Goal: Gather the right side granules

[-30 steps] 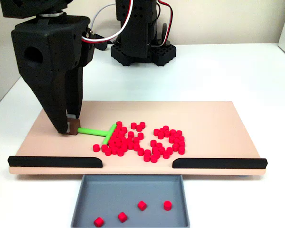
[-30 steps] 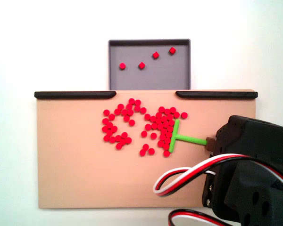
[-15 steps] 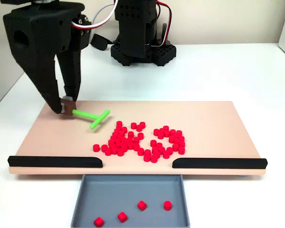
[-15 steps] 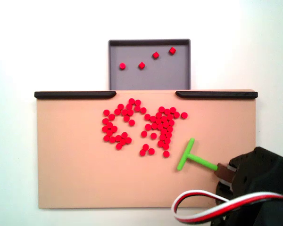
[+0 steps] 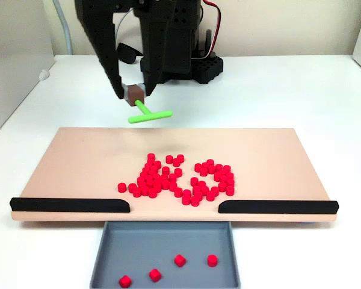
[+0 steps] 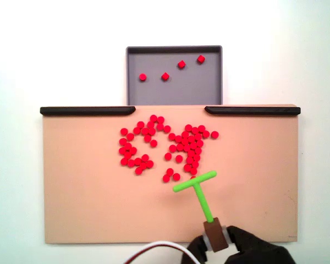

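Observation:
The granules (image 5: 153, 180) are small bright-red pellets lying in a loose cluster mid-board, toward the front rails; from above, the granules (image 6: 190, 144) form two touching clumps. My gripper (image 5: 134, 93) is shut on the brown handle block of a green T-shaped tool (image 5: 149, 113). The tool hangs in the air over the board's far side, its crossbar right at the pile's back edge. From above, the gripper (image 6: 215, 242) sits at the bottom edge of that view. There the tool (image 6: 202, 201) points its crossbar at the pile's lower right, just short of the nearest pellets.
The tan board (image 5: 78, 168) has two black rails (image 5: 69, 205) (image 5: 278, 206) along its front, with a gap between them. Below the gap a grey tray (image 5: 138, 247) holds several red pellets. The arm's black base (image 5: 180, 60) stands behind the board.
The gripper lifted the tool off the board and away from the pile's side. It swung back and toward the board's middle, turning the crossbar to face the pile from behind. The pellets stayed put.

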Robot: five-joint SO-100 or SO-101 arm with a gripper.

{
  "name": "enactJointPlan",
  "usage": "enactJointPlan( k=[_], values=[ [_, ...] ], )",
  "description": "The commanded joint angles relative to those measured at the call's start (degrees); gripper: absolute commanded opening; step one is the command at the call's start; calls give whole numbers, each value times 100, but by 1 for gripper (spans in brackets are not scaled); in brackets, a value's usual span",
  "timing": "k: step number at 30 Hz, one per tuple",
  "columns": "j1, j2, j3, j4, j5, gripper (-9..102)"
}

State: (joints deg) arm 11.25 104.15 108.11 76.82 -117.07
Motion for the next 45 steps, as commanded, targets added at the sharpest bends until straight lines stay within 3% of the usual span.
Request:
enactJointPlan(
  k=[1, 5, 24, 45],
  values=[
    [-360, 264, 9, 176, 1213, 0],
    [-642, 510, 220, 334, 1898, 0],
    [-1020, 580, 519, 334, 3190, 0],
    [-896, 712, 510, 334, 3199, 0]
  ],
)
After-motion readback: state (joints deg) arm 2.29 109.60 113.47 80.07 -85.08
